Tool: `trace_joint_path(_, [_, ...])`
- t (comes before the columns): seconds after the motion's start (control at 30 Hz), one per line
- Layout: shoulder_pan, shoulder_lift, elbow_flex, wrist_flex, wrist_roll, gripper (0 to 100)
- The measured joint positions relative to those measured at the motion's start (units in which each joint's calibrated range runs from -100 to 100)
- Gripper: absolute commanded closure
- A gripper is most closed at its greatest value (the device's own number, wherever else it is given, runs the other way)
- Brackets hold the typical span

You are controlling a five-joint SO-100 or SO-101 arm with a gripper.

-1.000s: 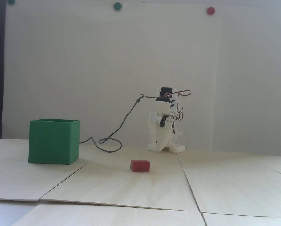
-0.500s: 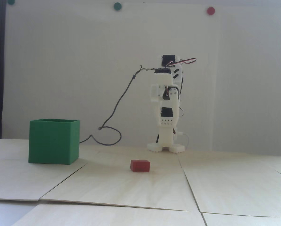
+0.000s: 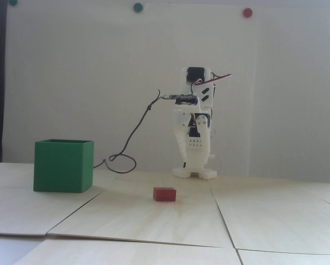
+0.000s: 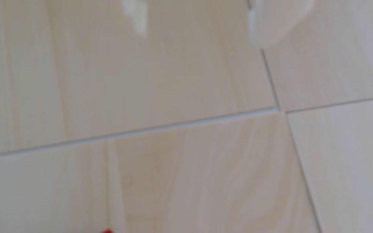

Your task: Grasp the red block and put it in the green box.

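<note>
White printed arm [image 3: 194, 132] with black servo blocks, a small grid of holes on one plate, red-white wires looping behind — a dark cable [image 3: 134, 132] trailing off.

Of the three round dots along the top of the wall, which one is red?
The rightmost dot in the fixed view is red. The middle dot and the left corner dot are both green.

fixed: low, table-level, faces arm [image 3: 194, 121] head-on | wrist: close, down onto table [image 4: 181, 89] | shared: block [image 3: 165, 194] [image 4: 107, 230]
</note>
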Motion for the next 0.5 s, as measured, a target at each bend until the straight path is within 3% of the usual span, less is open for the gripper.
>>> trace_joint_path(0.5, [0.0, 25.1, -37.3, 12.0, 3.4, 84])
